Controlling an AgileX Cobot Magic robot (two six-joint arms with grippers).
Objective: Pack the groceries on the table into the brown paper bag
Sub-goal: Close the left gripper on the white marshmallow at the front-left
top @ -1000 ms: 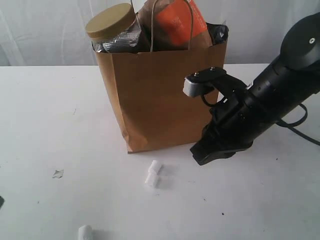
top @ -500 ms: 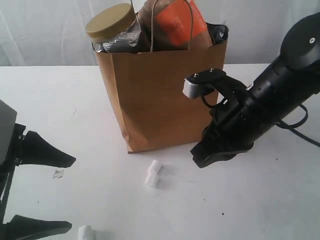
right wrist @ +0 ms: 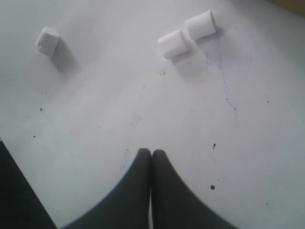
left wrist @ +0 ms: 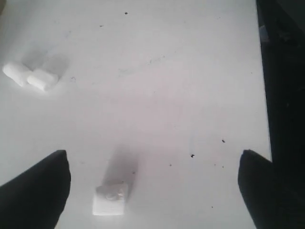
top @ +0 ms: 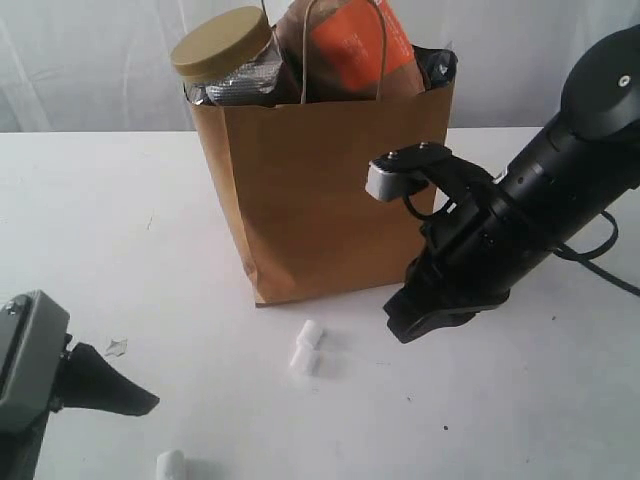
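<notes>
The white bench (top: 120, 200), faintly scuffed and speckled, carries everything. A tall brown paper bag (top: 310, 190) stands upright at 12 o'clock of the exterior view, with creased flat walls and thin twisted loop handles. The right end effector (top: 405, 320) hangs low over the bench at 4 o'clock from the bag, its fingers pressed together and empty. The left end effector (left wrist: 152, 155), at 8 o'clock, is spread wide and holds nothing. A jar (top: 222, 42) with a mustard lid and a brown-orange pouch (top: 355, 40) stick out of the bag's mouth. A pair of white bits (top: 307, 348) lies at 6 o'clock from the bag.
</notes>
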